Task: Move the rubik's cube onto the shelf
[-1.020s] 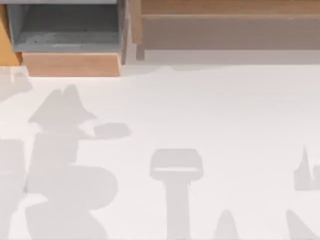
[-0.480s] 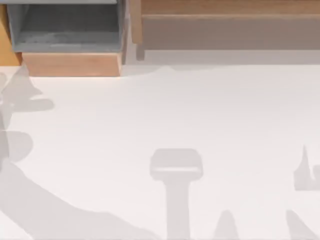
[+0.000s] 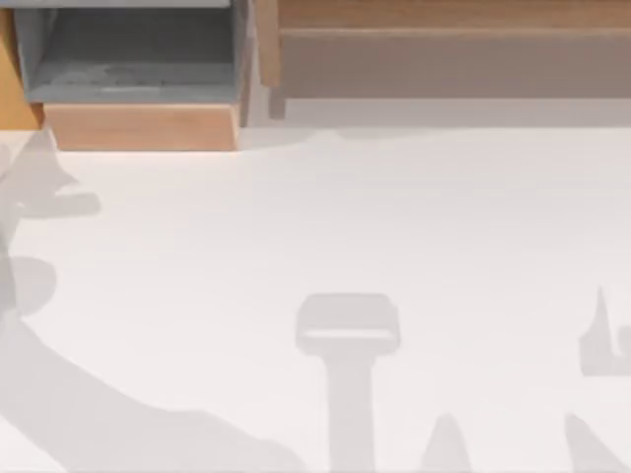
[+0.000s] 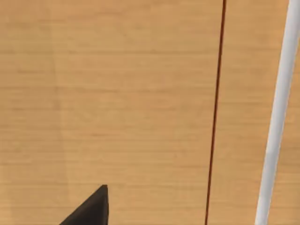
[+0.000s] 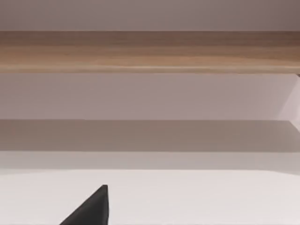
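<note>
The shelf (image 3: 449, 44) runs along the upper right of the top view, a light-brown ledge over a darker front face. Its height and open length make it the natural place to set something down. In the upper left sits the grey-lined box (image 3: 133, 59) with its pale wooden front, and the white table (image 3: 394, 217) spreads below both. The table carries soft shadows, a broad one (image 3: 89, 414) sweeping across the lower left and a post-shaped one (image 3: 347, 325) at lower centre. Where the rubik's cube lies I cannot tell (so how far the task has got is not something to judge from here). The wrist views add what the overhead camera lacks. The left wrist view has a dark wedge of the left gripper (image 4: 91, 208) against a close wall of orange-toned wood (image 4: 117, 93). A thin dark red line (image 4: 215, 112) and a white bar (image 4: 276, 122) cross that wood. That suggests this arm is held off to the side, facing furniture and not the table. The right wrist view shows the right gripper (image 5: 91, 208) low over the table (image 5: 187, 197), looking level at the shelf's wooden edge (image 5: 150, 51) and the shaded gap beneath it. That reads as a parked, waiting pose. Whether either claw is open, closed or gripping anything, I cannot tell.
</note>
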`<control>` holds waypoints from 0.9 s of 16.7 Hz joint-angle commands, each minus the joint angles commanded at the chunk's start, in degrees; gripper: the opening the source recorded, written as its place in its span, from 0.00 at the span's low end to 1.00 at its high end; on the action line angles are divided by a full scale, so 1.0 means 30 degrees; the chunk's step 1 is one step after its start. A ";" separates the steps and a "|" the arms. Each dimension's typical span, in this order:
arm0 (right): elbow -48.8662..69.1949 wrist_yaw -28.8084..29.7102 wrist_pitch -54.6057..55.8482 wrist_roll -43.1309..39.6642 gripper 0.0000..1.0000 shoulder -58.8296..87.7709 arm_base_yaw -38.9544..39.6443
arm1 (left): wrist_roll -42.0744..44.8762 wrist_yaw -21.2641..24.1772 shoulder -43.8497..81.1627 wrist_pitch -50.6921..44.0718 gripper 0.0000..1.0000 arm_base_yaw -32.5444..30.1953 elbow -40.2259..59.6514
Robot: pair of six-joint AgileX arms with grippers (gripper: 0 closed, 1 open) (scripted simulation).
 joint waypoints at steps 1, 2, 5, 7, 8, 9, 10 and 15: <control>0.0000 0.0000 0.0000 0.0000 1.00 0.0000 0.0000 | 0.0011 -0.0056 0.0092 -0.0093 1.00 -0.0022 0.0228; 0.0000 0.0000 0.0000 0.0000 1.00 0.0000 0.0000 | 0.0015 -0.0126 0.0249 -0.0254 1.00 -0.0074 0.0565; 0.0000 0.0000 0.0000 0.0000 1.00 0.0000 0.0000 | 0.0009 -0.0343 0.0828 -0.0854 1.00 -0.0297 0.1749; 0.0000 0.0000 0.0000 0.0000 1.00 0.0000 0.0000 | 0.0005 -0.0425 0.1040 -0.1077 1.00 -0.0379 0.2186; 0.0000 0.0000 0.0000 0.0000 1.00 0.0000 0.0000 | 0.0004 -0.0427 0.1045 -0.1083 1.00 -0.0382 0.2197; 0.0000 0.0000 0.0000 0.0000 1.00 0.0000 0.0000 | 0.0004 -0.0427 0.1045 -0.1083 1.00 -0.0382 0.2197; 0.0000 0.0000 0.0000 0.0000 1.00 0.0000 0.0000 | 0.0004 -0.0427 0.1045 -0.1083 1.00 -0.0382 0.2197; 0.0000 0.0000 0.0000 0.0000 1.00 0.0000 0.0000 | 0.0004 -0.0427 0.1045 -0.1083 0.62 -0.0382 0.2197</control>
